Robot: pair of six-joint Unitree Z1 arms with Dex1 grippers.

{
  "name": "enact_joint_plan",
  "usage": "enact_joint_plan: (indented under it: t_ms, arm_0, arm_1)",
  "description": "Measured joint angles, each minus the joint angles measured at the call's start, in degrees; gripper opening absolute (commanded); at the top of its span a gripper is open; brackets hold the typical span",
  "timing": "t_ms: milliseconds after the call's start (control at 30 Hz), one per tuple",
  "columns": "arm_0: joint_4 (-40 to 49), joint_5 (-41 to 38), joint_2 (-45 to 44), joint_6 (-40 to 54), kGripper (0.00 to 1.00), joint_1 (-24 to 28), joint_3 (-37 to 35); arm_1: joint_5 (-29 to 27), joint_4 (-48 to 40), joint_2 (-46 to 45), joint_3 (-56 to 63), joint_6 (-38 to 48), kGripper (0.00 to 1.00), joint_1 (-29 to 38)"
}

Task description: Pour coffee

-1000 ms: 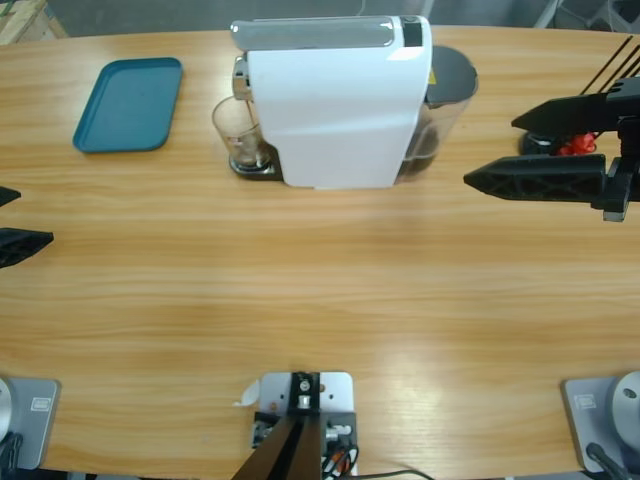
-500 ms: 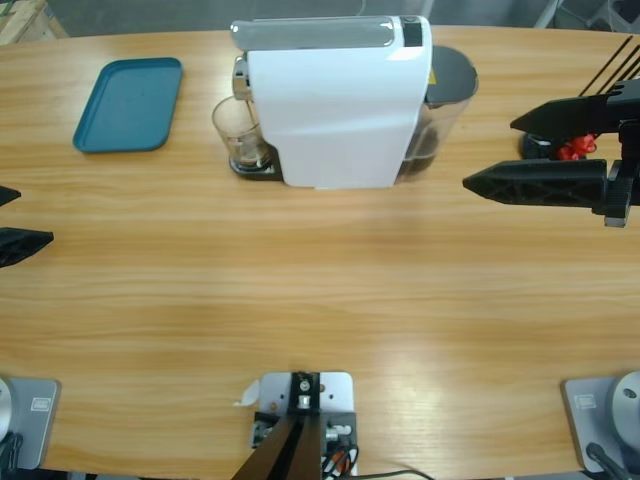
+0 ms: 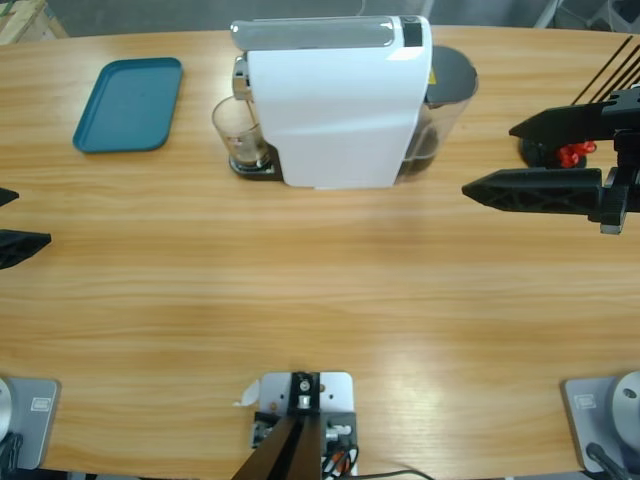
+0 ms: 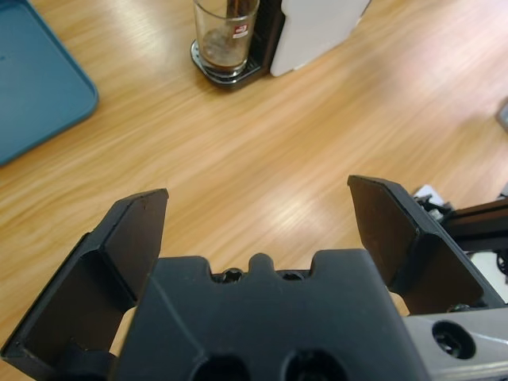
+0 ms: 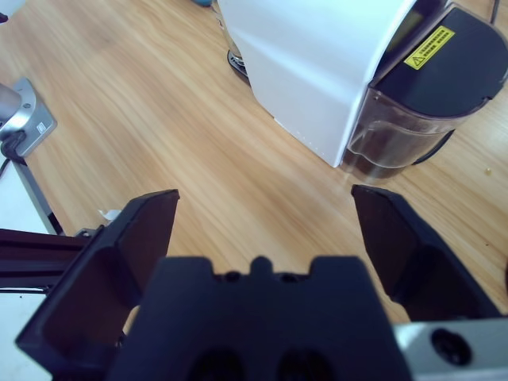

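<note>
- Both grippers, left (image 3: 10, 222) at 9 o'clock and right (image 3: 500, 158) at 3, have jaws spread wide, holding nothing.
- Your coffee (image 4: 224, 57): thin dark layer in one clear glass (image 3: 238, 135), under the white machine (image 3: 335, 110) at 12.
- One teal tray (image 3: 128, 104) at 10.
- Glass has a red label, unreadable; a yellow warning sticker (image 5: 428, 48) sits on the machine's tank lid.

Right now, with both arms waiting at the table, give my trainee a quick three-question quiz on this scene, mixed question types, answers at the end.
1. True or false: the clear glass already holds some coffee.
2. What lies at the table's far corner, away from the white coffee machine? A) teal tray B) red bowl C) white plate
3. Fill in: both the left gripper and the right gripper have their jaws ____.

Key: 1 true; 2 A, the teal tray; 3 open.
</note>
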Motion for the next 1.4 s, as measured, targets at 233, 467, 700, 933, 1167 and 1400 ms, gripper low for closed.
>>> enact_joint_plan:
  t_ms: [233, 467, 700, 933, 1167, 1400]
  arm_0:
    - [0.0, 0.0, 0.0, 0.0, 1.0, 0.0, 0.0]
    - [0.0, 0.0, 0.0, 0.0, 1.0, 0.0, 0.0]
    - [0.0, 0.0, 0.0, 0.0, 1.0, 0.0, 0.0]
    - [0.0, 0.0, 0.0, 0.0, 1.0, 0.0, 0.0]
    - [-3.5, 0.0, 0.0, 0.0, 1.0, 0.0, 0.6]
    - [-8.2, 0.7, 0.0, 1.0, 1.0, 0.0, 0.8]
  arm_1:
    - [0.0, 0.0, 0.0, 0.0, 0.0, 1.0, 0.0]
    - [0.0, 0.0, 0.0, 0.0, 0.0, 1.0, 0.1]
    - [0.0, 0.0, 0.0, 0.0, 0.0, 1.0, 0.1]
    - [0.0, 0.0, 0.0, 0.0, 0.0, 1.0, 0.1]
    - [0.0, -0.4, 0.0, 0.0, 0.0, 1.0, 0.1]
    - [0.0, -0.9, 0.0, 0.1, 0.0, 1.0, 0.1]
